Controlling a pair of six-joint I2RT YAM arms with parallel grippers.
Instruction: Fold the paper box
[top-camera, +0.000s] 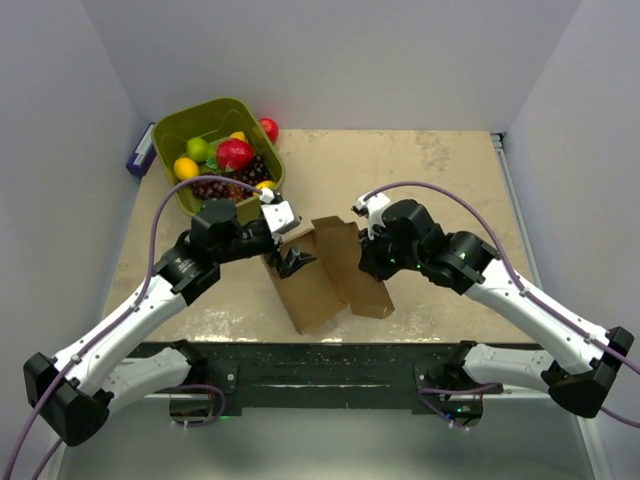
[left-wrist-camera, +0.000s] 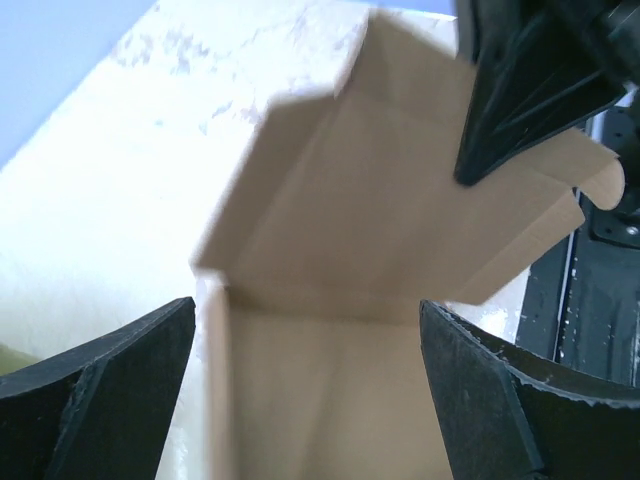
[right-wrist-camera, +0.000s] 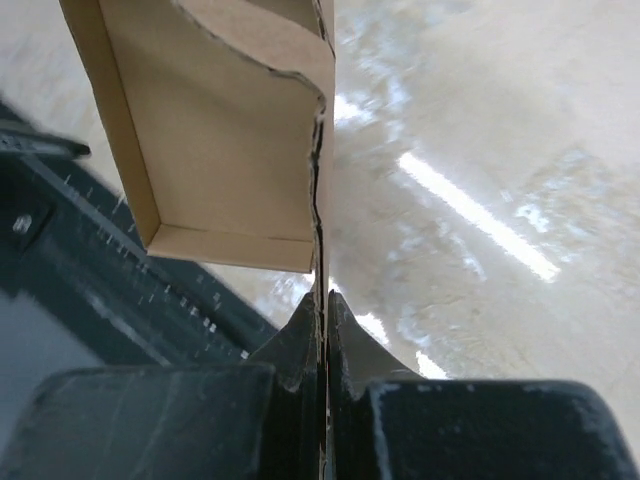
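Note:
The brown paper box (top-camera: 325, 270) is held up half-folded over the table's near middle, its panels and flaps raised. My left gripper (top-camera: 295, 258) is open at the box's left side; in the left wrist view its fingers (left-wrist-camera: 110, 395) straddle the open box interior (left-wrist-camera: 330, 380) without clamping it. My right gripper (top-camera: 368, 262) is shut on a thin box wall; in the right wrist view the fingers (right-wrist-camera: 300, 345) pinch the cardboard edge (right-wrist-camera: 320, 200) between them. The right gripper's tip also shows in the left wrist view (left-wrist-camera: 530, 90), above the box flap.
A green bin (top-camera: 165, 135) with toy fruit stands at the back left, a red fruit (top-camera: 269, 128) beside it. A dark metal base rail (top-camera: 320, 360) runs along the table's near edge. White walls close in both sides.

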